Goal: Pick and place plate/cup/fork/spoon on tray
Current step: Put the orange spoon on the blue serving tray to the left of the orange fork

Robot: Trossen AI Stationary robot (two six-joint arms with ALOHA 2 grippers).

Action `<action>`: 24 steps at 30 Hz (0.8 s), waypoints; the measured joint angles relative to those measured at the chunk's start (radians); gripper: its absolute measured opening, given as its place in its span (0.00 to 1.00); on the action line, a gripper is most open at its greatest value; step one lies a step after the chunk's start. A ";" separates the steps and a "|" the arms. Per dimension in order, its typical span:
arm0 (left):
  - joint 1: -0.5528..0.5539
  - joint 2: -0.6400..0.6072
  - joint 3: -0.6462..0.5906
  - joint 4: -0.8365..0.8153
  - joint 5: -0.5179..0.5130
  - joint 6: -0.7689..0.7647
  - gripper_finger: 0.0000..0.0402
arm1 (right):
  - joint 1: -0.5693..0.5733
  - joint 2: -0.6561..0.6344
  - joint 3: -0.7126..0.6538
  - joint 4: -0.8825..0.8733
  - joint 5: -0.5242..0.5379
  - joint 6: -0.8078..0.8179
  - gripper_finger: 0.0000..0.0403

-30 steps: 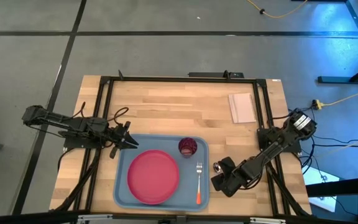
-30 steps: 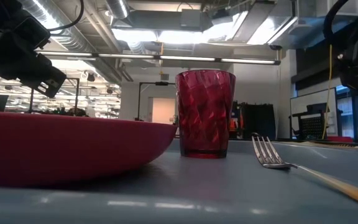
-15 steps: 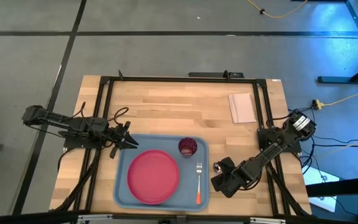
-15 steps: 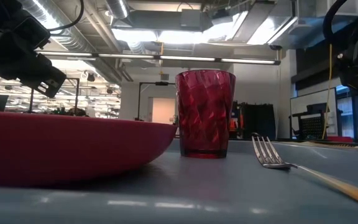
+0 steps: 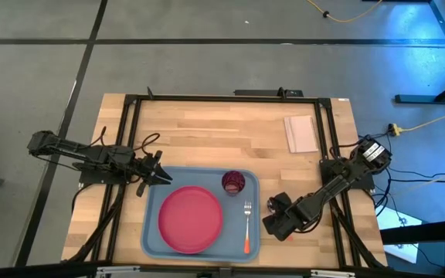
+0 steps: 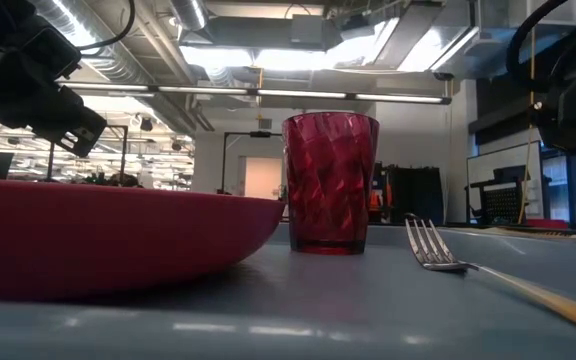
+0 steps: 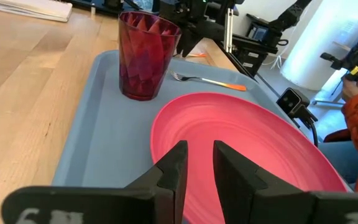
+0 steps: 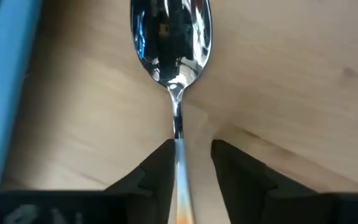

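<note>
Pale sheet on wooden table.

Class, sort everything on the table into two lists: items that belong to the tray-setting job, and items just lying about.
Belongs to the job:
- large light blue rectangular tray
- round pink-red plate
- small dark red cup
- orange-handled metal fork
- orange-handled metal spoon, on the wood beside the tray, its handle between the right end effector fingers

Just lying about:
- small pale rectangular sheet
</note>
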 joint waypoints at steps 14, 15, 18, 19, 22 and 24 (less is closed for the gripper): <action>0.000 0.000 0.000 0.000 0.000 0.000 0.17 | -0.001 0.000 0.000 -0.055 0.000 0.004 0.23; 0.000 0.000 0.000 0.000 0.000 0.000 0.17 | -0.001 0.000 0.000 -0.056 0.001 0.004 0.23; 0.000 0.000 0.000 0.000 0.000 0.000 0.17 | -0.002 0.000 0.000 -0.056 0.002 0.004 0.23; 0.000 0.000 0.000 0.000 0.000 0.000 0.17 | -0.002 0.000 0.000 -0.054 0.002 0.005 0.23; 0.000 0.000 0.000 0.000 0.000 0.000 0.17 | -0.002 0.000 -0.002 -0.046 0.003 0.005 0.23; 0.000 0.000 0.000 0.000 0.000 0.000 0.17 | -0.002 0.000 -0.002 -0.045 0.003 0.018 0.21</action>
